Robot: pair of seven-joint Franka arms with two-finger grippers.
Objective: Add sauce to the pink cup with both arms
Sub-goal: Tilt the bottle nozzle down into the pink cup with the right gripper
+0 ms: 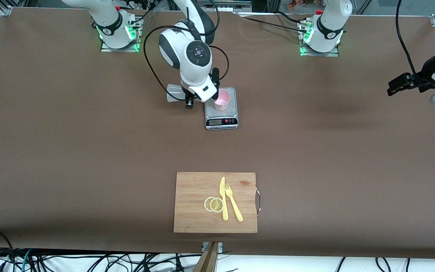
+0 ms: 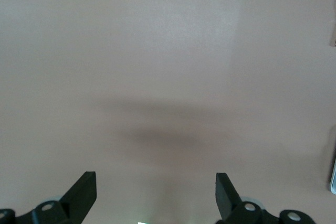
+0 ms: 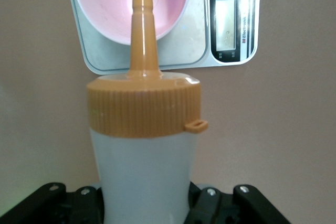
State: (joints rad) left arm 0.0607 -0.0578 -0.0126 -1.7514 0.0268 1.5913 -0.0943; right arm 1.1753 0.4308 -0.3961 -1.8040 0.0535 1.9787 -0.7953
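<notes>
**Bottle tipped toward the cup on the scale, other arm parked**

Nearest the front camera lies a wooden cutting board [image 1: 215, 202] carrying a yellow knife [image 1: 223, 198], a yellow fork [image 1: 233, 202] and two lemon slices [image 1: 213, 204]. They sit well apart from the work, so they seem to play no part in this step.

Farther up the table [image 1: 89, 151] stands a kitchen scale [image 1: 221, 115], its display facing the front camera. The pink cup [image 1: 222, 99] stands upright on the scale's plate, probably so that the added sauce can be weighed.

The right end effector [image 1: 196, 97] is clenched on the sauce bottle [image 3: 143, 150], gripping its translucent body low down. The bottle lies tilted, and its orange nozzle [image 3: 142, 30] points at the cup's mouth, the tip lined up over the pink interior in the right wrist view. Held like that, a squeeze should send sauce into the cup; no sauce is visible inside yet.

The left end effector [image 1: 406, 84] waits over bare table toward the left arm's end, its fingers [image 2: 81, 195] spread wide and grasping nothing.
</notes>
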